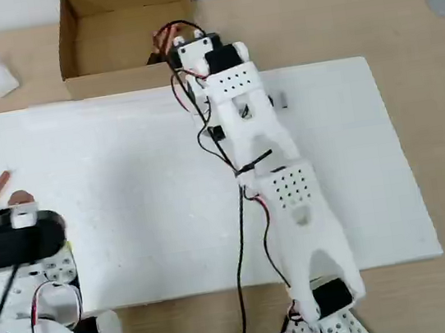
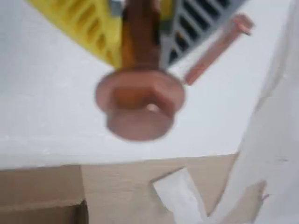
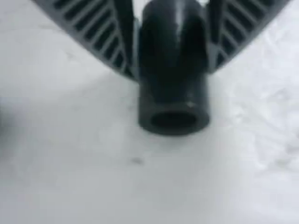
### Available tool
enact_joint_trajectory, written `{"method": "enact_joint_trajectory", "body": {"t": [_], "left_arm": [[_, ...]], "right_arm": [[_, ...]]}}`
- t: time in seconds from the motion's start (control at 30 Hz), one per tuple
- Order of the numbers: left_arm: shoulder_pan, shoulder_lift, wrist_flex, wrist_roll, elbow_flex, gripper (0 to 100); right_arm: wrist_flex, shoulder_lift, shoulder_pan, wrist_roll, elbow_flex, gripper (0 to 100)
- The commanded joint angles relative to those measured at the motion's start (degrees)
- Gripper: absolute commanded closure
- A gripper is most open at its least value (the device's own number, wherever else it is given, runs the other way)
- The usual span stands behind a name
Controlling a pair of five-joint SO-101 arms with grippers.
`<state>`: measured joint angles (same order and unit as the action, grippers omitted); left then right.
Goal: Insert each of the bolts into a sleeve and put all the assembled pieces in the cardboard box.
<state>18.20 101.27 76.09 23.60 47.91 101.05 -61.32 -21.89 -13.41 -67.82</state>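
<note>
The left claw point(image 2: 140, 42) is clamped on the shank of a bolt point(image 2: 140, 105), with the flanged head projecting past the fingertips. In the high view, this arm is found at the lower left of the frame. A second bolt point(image 2: 217, 46) lies loose on the foam pad point(image 2: 46, 116), near the held one. The right claw point(image 3: 173, 56) is clamped on a black sleeve point(image 3: 174, 109), whose open bore faces outward above the pad. The right arm point(image 1: 260, 136) is stretched toward the upper centre, close to the front wall of the box point(image 1: 70, 55), so bolt and sleeve are well apart.

The step in hand is judged to be insertion.

1. Both pieces should be brought together over the pad, so that a dropped piece is not lost onto the bare surface point(image 1: 437, 103).
2. Shank and bore should be set on one axis before any push is applied.
3. The shank end, not the head, must be presented to the bore. How much shank is free cannot be told, so a regrip may be required.
4. A straight, light feed is advised, as a tilted entry is likely to jam.
</note>
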Motion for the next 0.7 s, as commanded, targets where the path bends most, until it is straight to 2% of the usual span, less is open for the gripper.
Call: {"method": "enact_joint_trajectory", "body": {"t": [0.0, 0.13, 0.23, 0.37, 0.53, 0.67], "left_arm": [[4.7, 0.3, -5.5, -5.1, -0.2, 99], [11.3, 0.2, -13.0, -11.2, 1.7, 99], [13.5, 0.2, -16.3, -14.2, 3.5, 99], [13.3, 0.0, -20.1, -16.7, 4.0, 100], [12.7, -0.2, -31.7, -21.9, 8.9, 100], [5.1, -0.2, -37.9, -22.8, 13.0, 100]], "right_arm": [[1.4, 10.3, -2.0, 1.0, -2.2, 98.9], [1.4, 19.4, -1.5, 1.0, -1.7, 98.9], [1.4, 27.7, -2.1, 1.0, 2.7, 98.9], [1.4, 43.4, -3.8, 1.0, 11.6, 98.9], [1.3, 66.9, -9.1, 0.8, 27.4, 98.9], [-0.5, 84.0, -12.5, 0.7, 44.4, 98.9]]}}
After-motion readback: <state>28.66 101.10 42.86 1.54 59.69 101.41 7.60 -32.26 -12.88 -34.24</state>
